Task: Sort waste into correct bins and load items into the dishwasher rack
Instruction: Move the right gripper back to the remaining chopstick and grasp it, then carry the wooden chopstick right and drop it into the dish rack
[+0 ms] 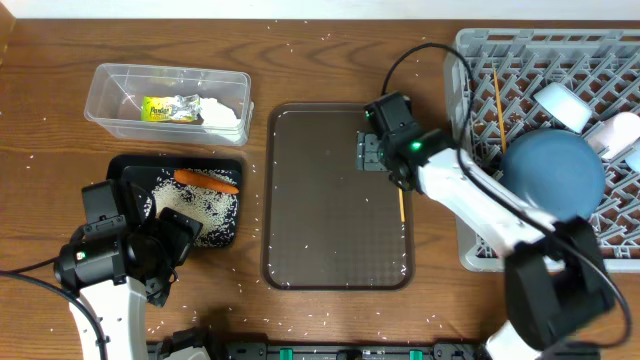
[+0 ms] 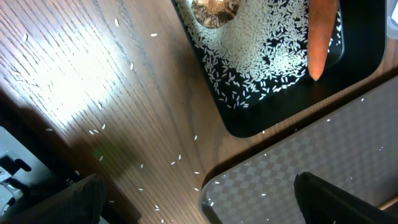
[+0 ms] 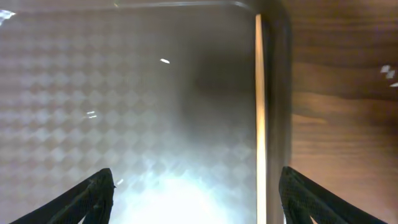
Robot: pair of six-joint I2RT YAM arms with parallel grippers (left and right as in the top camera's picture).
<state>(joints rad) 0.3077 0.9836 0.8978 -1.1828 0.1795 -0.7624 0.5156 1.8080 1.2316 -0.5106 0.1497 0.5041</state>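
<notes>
Straddling a chopstick (image 3: 258, 112) — right gripper (image 3: 197, 179), jaws spread wide.

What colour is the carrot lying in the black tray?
Orange; the carrot shows best in the left wrist view.

Both arms bent, left hand (image 1: 178, 238) raised, fingers spread wide, right hand (image 1: 375, 150) forward, fingers apart

Looks like a robot lab bench dressed up as a kitchen clean-up corner. Shown by a wood-grain table (image 1: 320, 60) strewn with rice grains (image 1: 200, 205), a grey dish rack (image 1: 560, 50) holding a blue plate (image 1: 553, 168), a brown serving tray (image 1: 330, 200), a black tray (image 1: 175, 160) and clear tub (image 1: 110, 85) of scraps, plus a cabled left robot arm (image 1: 100, 300) and right robot arm (image 1: 480, 195) reaching in from the near edge.
</notes>
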